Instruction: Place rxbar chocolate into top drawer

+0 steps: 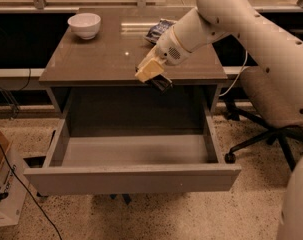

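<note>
My gripper [152, 76] hangs at the front edge of the brown table [91, 59], shut on the rxbar chocolate [160, 83], a dark flat bar that sticks out below the pale fingers [147, 70]. The bar is held over the back of the top drawer [136, 176], which is pulled wide open below the table and shows a bare grey floor [136, 151].
A white bowl [84, 25] stands at the table's back left. A crinkled blue-and-white snack bag [158, 30] lies at the back, partly behind my arm. An office chair [271, 109] stands to the right. A cardboard box [3, 184] and cables sit at the left.
</note>
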Motion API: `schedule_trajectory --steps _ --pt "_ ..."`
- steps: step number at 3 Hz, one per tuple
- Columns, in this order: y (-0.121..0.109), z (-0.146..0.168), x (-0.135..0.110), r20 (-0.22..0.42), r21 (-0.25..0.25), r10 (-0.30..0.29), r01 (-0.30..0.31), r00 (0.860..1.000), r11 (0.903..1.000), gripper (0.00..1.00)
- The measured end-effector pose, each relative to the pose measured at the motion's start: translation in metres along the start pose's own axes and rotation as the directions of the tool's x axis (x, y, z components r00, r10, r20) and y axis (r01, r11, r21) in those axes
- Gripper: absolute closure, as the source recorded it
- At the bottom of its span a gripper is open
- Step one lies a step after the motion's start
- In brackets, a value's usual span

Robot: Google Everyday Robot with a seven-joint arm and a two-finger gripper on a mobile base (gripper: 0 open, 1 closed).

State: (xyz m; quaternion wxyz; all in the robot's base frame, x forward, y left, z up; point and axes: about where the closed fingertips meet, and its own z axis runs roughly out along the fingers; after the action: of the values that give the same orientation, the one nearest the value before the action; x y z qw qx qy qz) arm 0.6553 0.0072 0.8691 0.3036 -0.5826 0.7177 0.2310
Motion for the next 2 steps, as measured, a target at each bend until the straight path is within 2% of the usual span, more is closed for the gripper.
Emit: schedule_trajectory --steps 1,2 --pt "0.033 0.017 0.025 -0.015 -0.063 0.027 -0.028 1.0 0.9976 1.0" --pt "0.052 0.043 0.037 -0.029 -0.092 0.017 -0.019 0.999 0.9956 1.0"
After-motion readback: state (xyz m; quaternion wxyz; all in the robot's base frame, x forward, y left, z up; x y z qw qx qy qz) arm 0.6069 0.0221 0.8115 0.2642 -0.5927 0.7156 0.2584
